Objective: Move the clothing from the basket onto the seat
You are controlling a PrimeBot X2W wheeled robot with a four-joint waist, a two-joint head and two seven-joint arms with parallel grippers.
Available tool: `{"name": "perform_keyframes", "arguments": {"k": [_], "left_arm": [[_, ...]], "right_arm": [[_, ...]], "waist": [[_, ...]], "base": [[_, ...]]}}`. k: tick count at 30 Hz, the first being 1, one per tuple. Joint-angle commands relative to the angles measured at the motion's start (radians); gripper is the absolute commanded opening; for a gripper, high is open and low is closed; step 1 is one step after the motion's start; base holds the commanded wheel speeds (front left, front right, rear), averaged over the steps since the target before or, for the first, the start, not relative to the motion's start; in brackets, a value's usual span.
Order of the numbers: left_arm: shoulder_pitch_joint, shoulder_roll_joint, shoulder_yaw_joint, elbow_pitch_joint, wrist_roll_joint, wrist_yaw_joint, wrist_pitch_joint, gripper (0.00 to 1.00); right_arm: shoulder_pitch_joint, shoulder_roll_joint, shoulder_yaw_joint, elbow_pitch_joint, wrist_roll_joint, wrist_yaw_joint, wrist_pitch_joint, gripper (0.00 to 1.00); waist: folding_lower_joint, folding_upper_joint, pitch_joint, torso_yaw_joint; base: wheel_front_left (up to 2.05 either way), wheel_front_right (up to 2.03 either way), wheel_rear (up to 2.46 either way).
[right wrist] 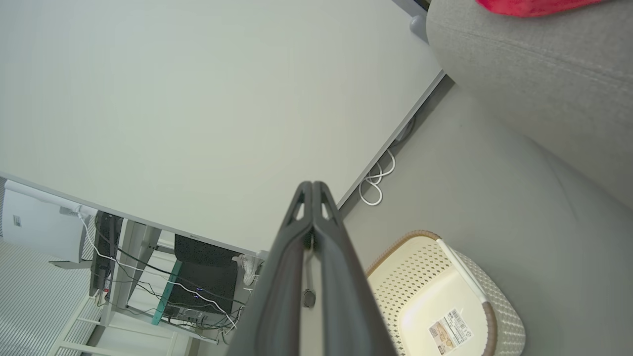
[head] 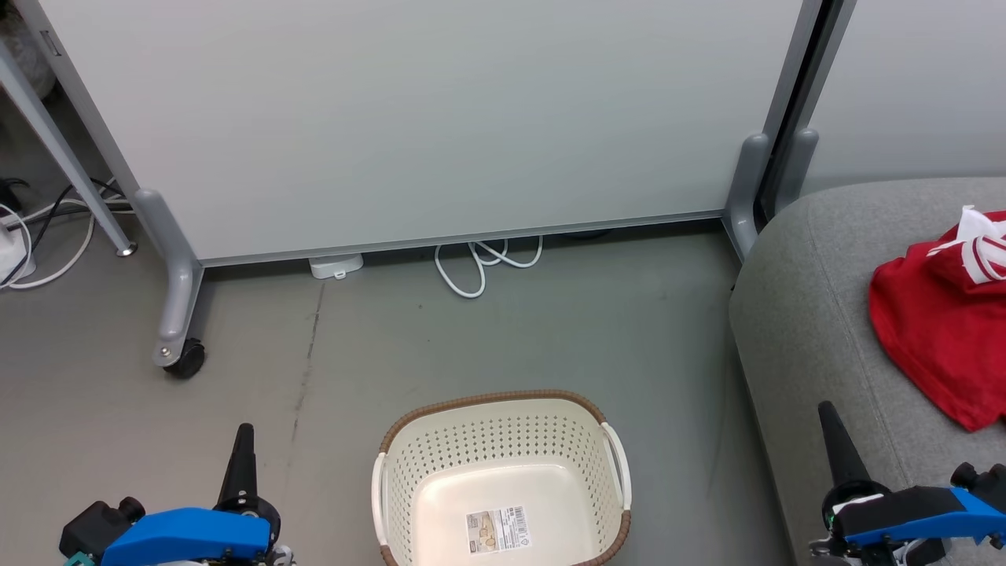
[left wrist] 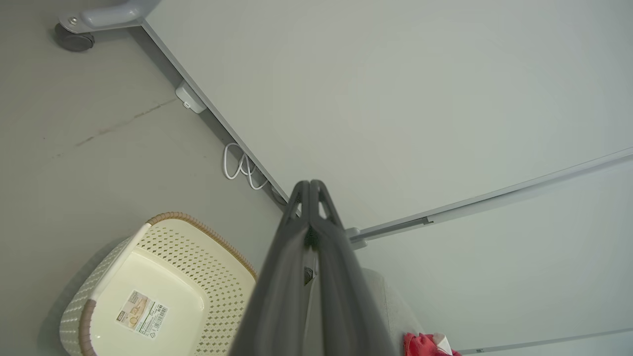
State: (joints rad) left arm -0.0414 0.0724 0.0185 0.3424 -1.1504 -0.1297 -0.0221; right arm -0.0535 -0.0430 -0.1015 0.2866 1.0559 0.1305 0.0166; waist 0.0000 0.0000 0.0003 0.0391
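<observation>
Since the red clothing looks soft, light and limp, I'd pinch a bunched fold near its white-striped trim. It lies crumpled on the grey seat at three o'clock. The cream basket at six o'clock bares its paper label. My left gripper and right gripper are pressed closed, holding nothing.
</observation>
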Motion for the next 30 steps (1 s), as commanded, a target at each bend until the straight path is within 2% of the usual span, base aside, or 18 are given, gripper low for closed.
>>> {"name": "perform_keyframes", "arguments": {"k": [1,30], "left_arm": [[-0.025,0.001,0.008,-0.015,-0.018,-0.001,0.006,0.00],[-0.052,-0.011,0.057,-0.061,-0.254,-0.001,0.077,0.00]], "right_arm": [[-0.024,-0.007,-0.002,-0.013,0.026,0.000,0.005,0.00],[-0.045,-0.009,-0.009,-0.031,0.308,0.000,0.054,0.00]], "waist": [[0.0000,0.0000,0.000,-0.001],[0.0000,0.0000,0.001,-0.018]], "base": [[0.00,0.00,0.00],[0.00,0.00,0.00]]}}
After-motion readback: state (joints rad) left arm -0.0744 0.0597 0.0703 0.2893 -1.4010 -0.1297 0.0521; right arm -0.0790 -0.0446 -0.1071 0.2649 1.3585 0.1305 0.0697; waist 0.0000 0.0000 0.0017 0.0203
